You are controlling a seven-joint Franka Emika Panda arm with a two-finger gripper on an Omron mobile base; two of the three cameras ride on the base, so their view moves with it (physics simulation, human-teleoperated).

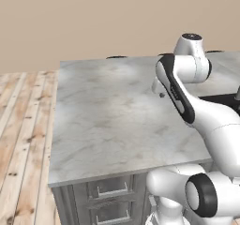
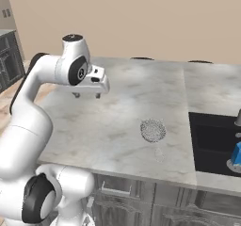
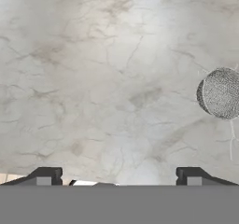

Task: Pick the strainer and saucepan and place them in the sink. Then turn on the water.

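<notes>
The strainer (image 2: 153,130), a small silvery mesh bowl with a thin wire handle pointing toward the counter's front edge, rests on the grey marble counter (image 2: 117,121). In the hand view the strainer (image 3: 221,93) lies at the right edge. My gripper (image 2: 87,96) hangs open above the counter, well to the left of the strainer, with nothing between its fingers. Its two dark fingertips (image 3: 44,175) stand wide apart over bare marble. The black sink (image 2: 209,140) is recessed to the right of the strainer. The saucepan is out of view.
A small blue bottle (image 2: 236,155) stands at the sink's right end, with a grey fixture (image 2: 237,120) behind it. The counter's front edge (image 1: 126,171) tops grey drawers. Wooden floor (image 1: 23,125) lies to the left. Dark rounded shapes (image 2: 141,58) peek over the far edge.
</notes>
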